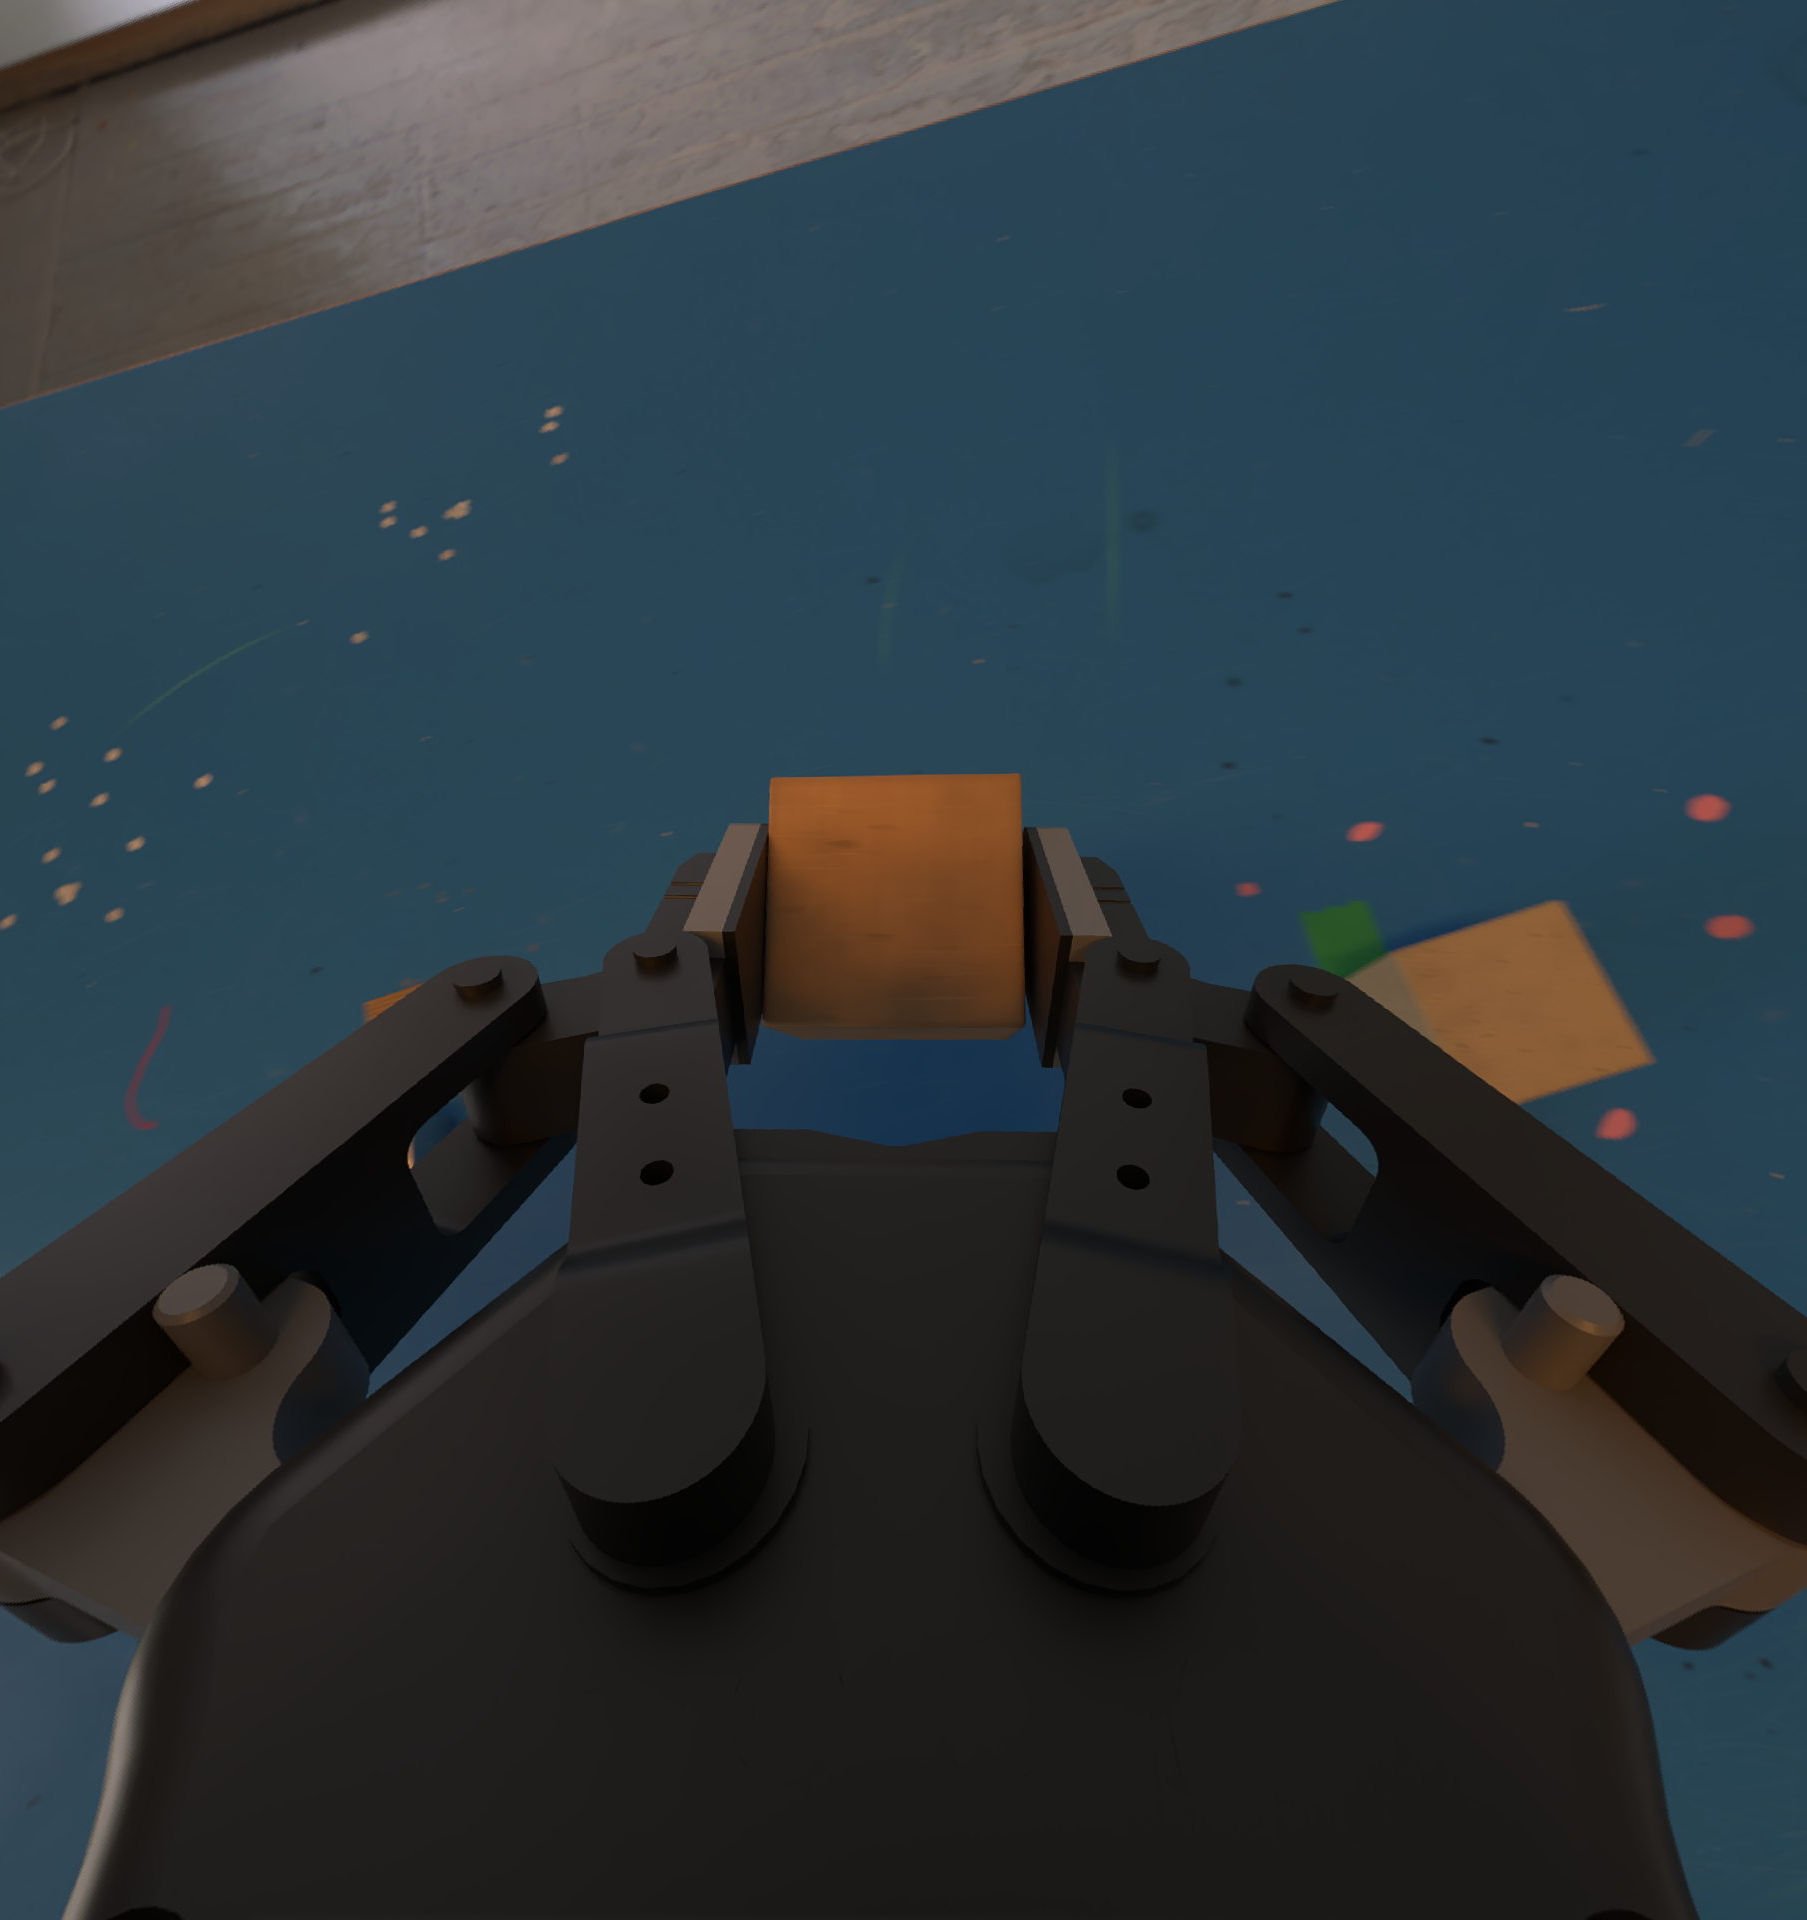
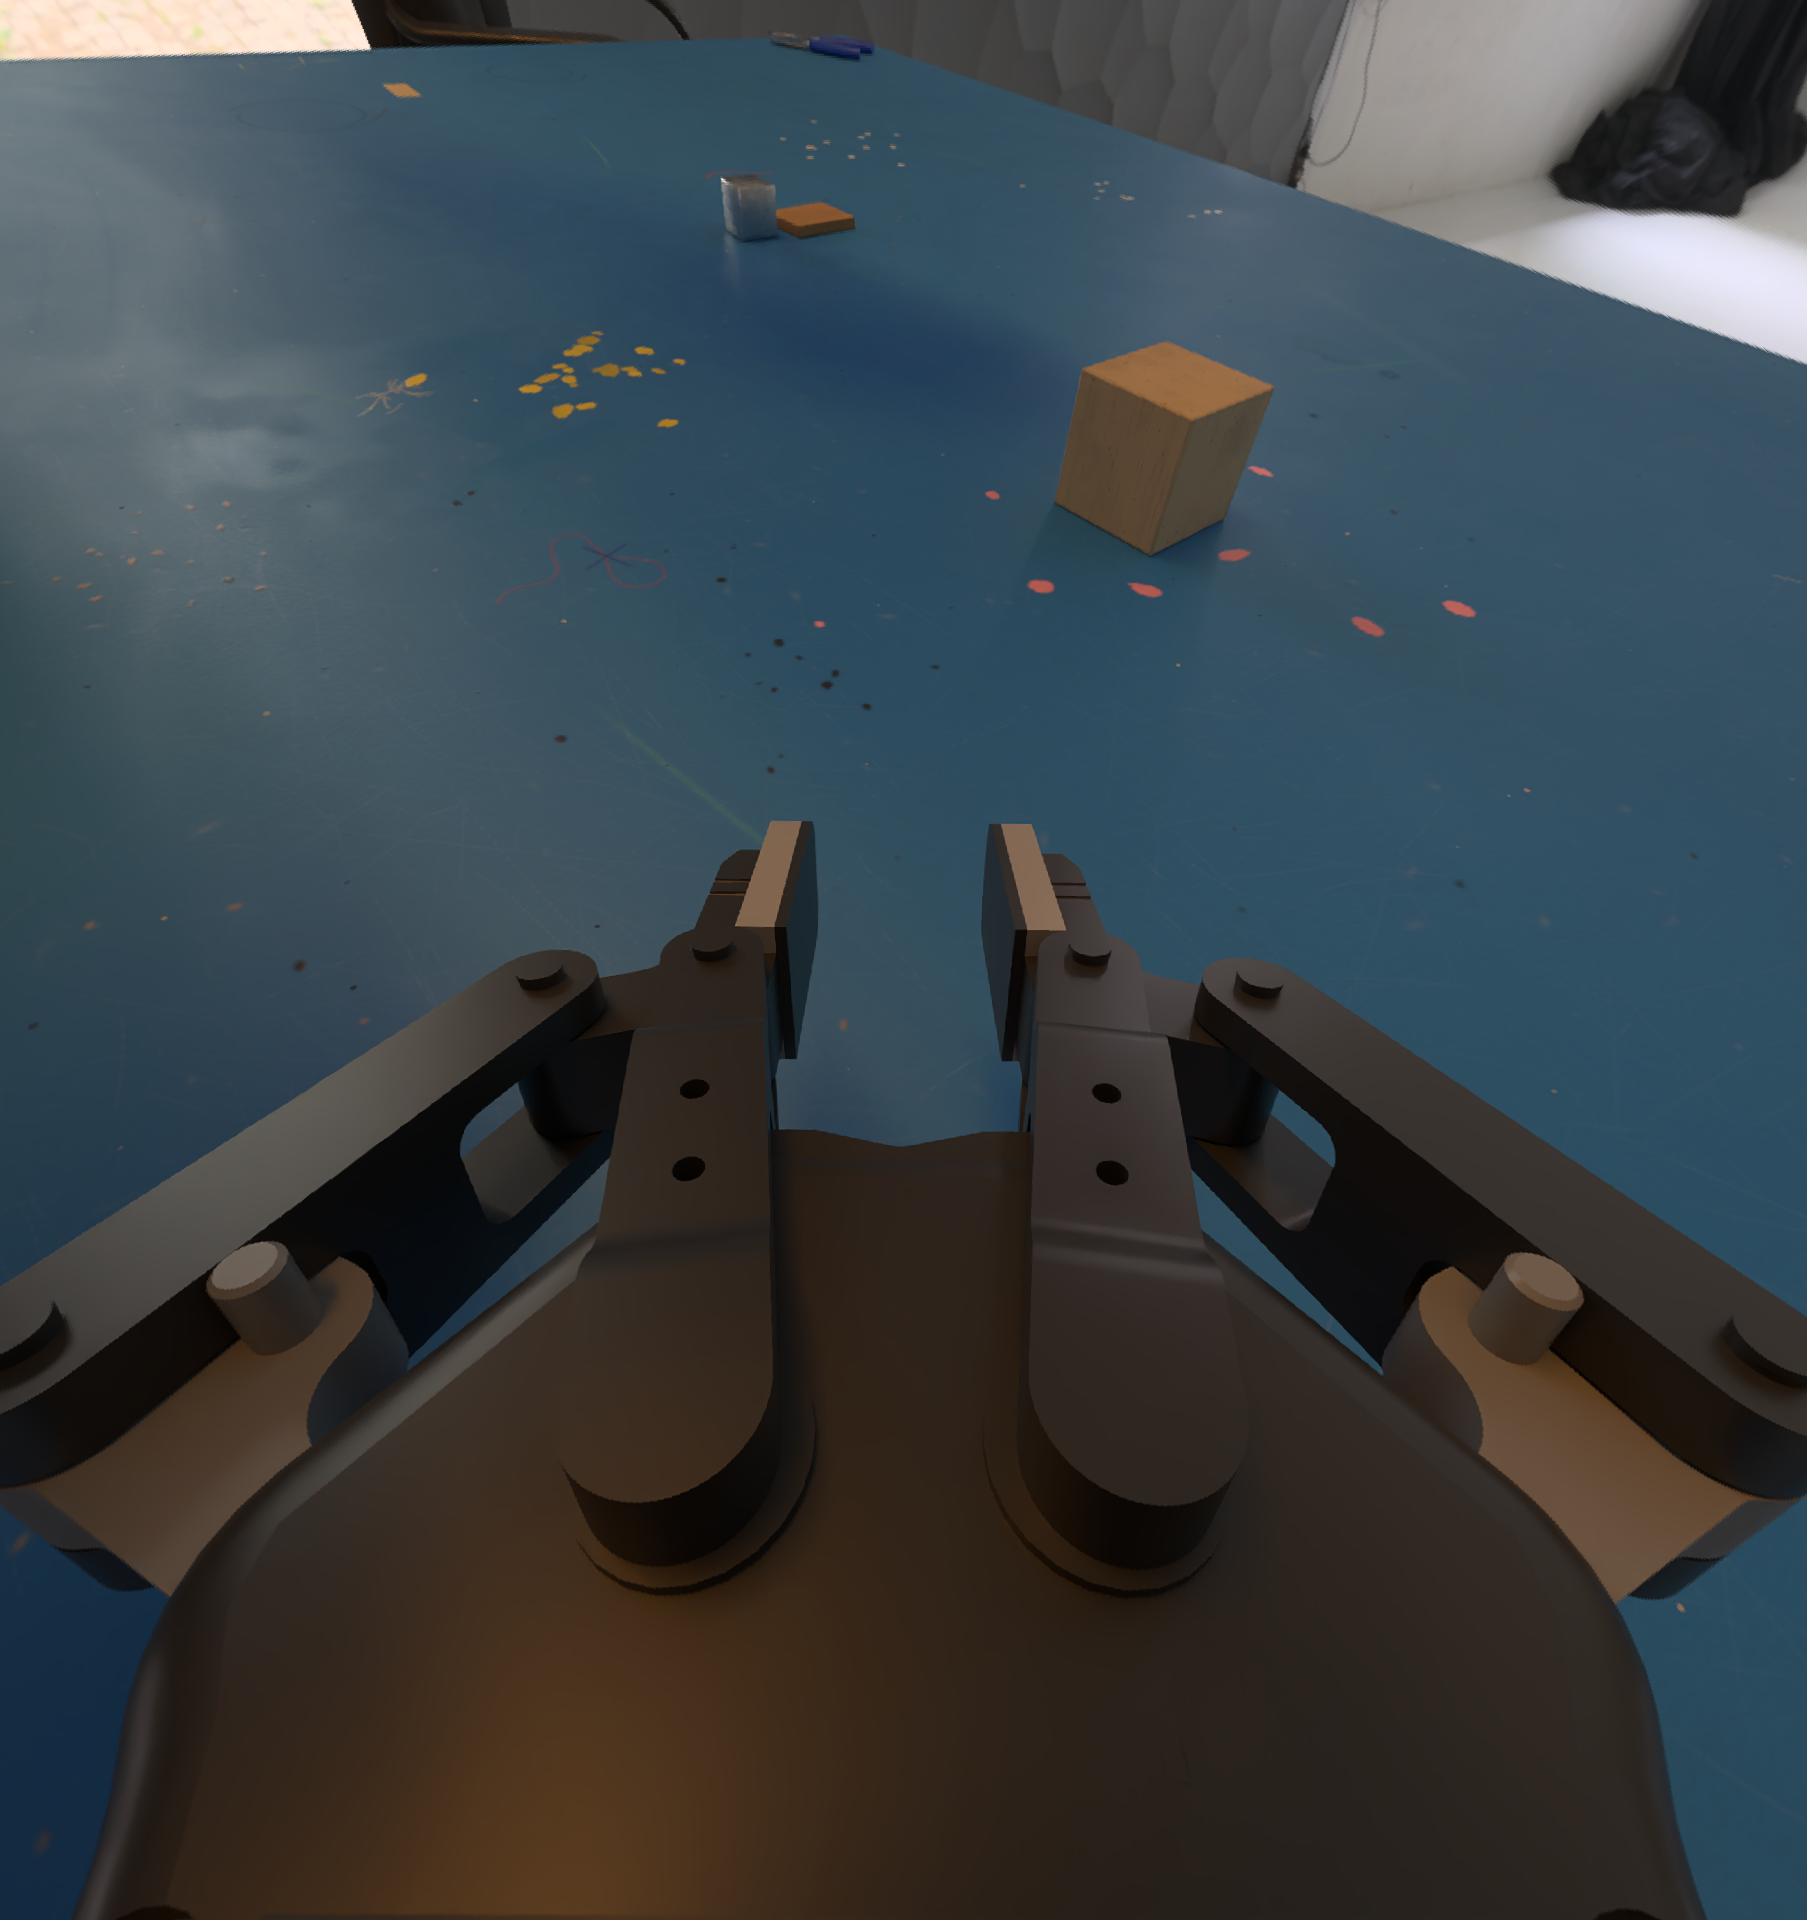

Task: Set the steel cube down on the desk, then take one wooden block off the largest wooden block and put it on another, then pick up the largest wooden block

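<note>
In the left wrist view my left gripper (image 1: 894,883) is shut on a small orange-brown wooden block (image 1: 894,935) and holds it above the blue desk (image 1: 982,468). The largest wooden block (image 1: 1512,997), a pale cube, stands on the desk to its right. In the right wrist view the same cube (image 2: 1159,447) stands alone, nothing on top. My right gripper (image 2: 901,914) is open and empty above the desk (image 2: 359,727), well short of the cube. The steel cube (image 2: 748,206) sits on the desk far off, beside a flat brown wooden block (image 2: 816,219).
A green patch (image 1: 1340,935) shows just behind the large cube. The desk's far edge (image 1: 670,208) meets a wooden floor. A blue tool (image 2: 826,44) lies at the desk's far edge. A dark chair base (image 2: 483,21) and a black bag (image 2: 1657,156) lie beyond the desk.
</note>
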Motion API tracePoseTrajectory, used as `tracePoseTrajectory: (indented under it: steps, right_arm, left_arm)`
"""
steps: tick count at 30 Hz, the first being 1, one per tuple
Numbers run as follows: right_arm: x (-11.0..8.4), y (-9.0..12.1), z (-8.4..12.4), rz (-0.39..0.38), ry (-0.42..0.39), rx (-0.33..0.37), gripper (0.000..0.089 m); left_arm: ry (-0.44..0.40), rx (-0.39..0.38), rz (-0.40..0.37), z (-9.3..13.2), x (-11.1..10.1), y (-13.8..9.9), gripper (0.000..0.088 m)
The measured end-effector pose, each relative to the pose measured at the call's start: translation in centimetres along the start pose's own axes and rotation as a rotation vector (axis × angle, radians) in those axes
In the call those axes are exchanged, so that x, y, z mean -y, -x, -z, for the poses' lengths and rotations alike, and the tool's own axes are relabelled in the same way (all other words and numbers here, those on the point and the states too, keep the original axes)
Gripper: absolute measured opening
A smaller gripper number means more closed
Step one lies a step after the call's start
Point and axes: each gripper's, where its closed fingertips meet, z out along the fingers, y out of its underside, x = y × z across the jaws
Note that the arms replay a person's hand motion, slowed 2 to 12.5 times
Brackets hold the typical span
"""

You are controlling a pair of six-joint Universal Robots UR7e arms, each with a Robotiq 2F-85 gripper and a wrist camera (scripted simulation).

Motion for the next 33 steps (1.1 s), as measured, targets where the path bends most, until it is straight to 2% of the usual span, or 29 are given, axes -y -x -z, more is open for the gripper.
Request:
tracePoseTrajectory:
  steps: [4, 8, 16, 20, 25, 33]
  right_arm:
    - [-0.1, 0.1, -0.3, -0.009, 0.006, 0.015, 0.0293]
    - [-0.1, 0.1, -0.5, -0.015, 0.008, 0.026, 0.0293]
    - [0.2, 0.1, -0.9, -0.029, 0.004, 0.049, 0.0293]
    - [0.3, 0.1, -1.0, -0.034, 0.004, 0.058, 0.0293]
    - [0.3, 0.1, -1.3, -0.037, 0.007, 0.07, 0.0293]
    - [0.1, 0.1, -1.5, -0.056, 0.015, 0.089, 0.0293]
  left_arm:
    - [0.055, 0.059, 0.033, -0.3, -0.4, 5.6, 0.0412]
    - [0.152, 0.103, 0.055, -1.4, -1.7, 10.4, 0.0412]
    - [0.351, 0.133, 0.109, -4.8, -5.3, 16.8, 0.0412]
    - [0.427, 0.156, 0.102, -6.5, -6.8, 18.8, 0.0412]
    - [0.478, 0.171, 0.105, -8.5, -8.2, 20.2, 0.0412]
    - [0.468, 0.193, 0.122, -11.0, -9.6, 20.9, 0.0412]
